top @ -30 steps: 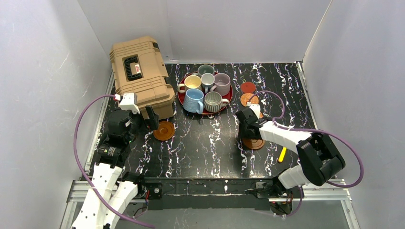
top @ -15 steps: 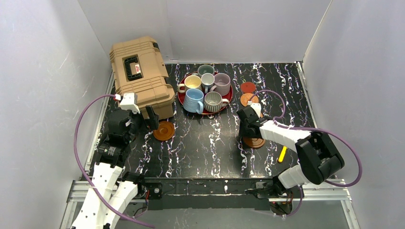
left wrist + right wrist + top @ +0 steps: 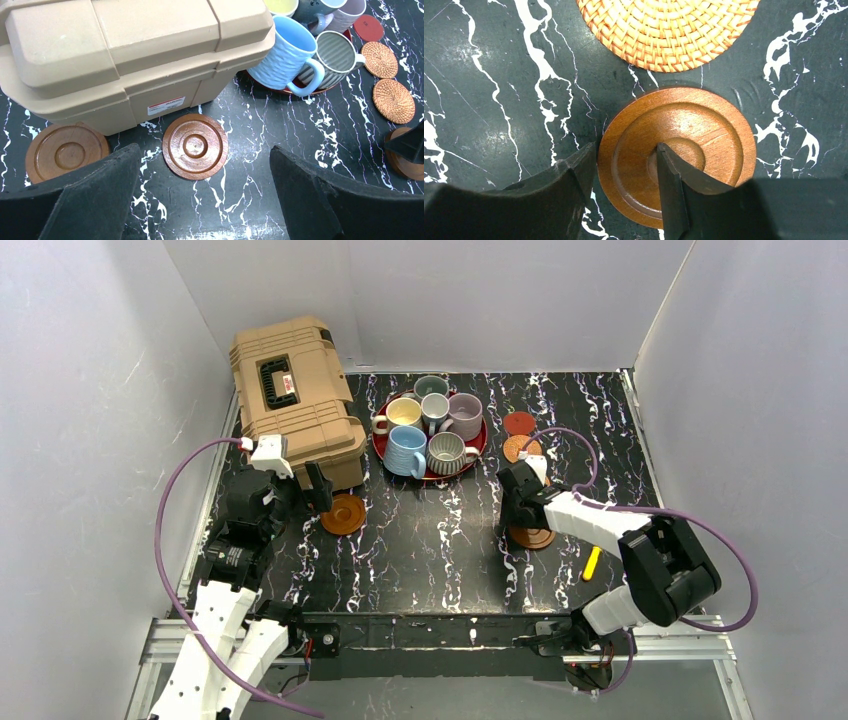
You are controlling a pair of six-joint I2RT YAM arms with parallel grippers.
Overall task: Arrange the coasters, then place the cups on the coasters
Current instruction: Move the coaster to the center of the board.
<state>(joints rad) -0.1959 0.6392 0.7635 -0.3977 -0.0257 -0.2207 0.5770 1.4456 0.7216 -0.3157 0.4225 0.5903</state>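
Left claw (image 3: 205, 155): released wide, above a wooden coaster (image 3: 195, 146) just beside the tan case (image 3: 135, 55).
Right claw (image 3: 626, 155): half-parted, straddling the second coaster (image 3: 704, 135) rim on the surface (image 3: 440, 540); grip cannot be told.
Cups (image 3: 446, 452): six, on the red tray (image 3: 432, 477).

Black marbled table (image 3: 430, 552), tan case (image 3: 295, 405), red tray (image 3: 281, 90), three wooden coasters (image 3: 195, 146), two woven coasters (image 3: 393, 100), pinkish-red coaster (image 3: 519, 423), small yellow item (image 3: 591, 563)
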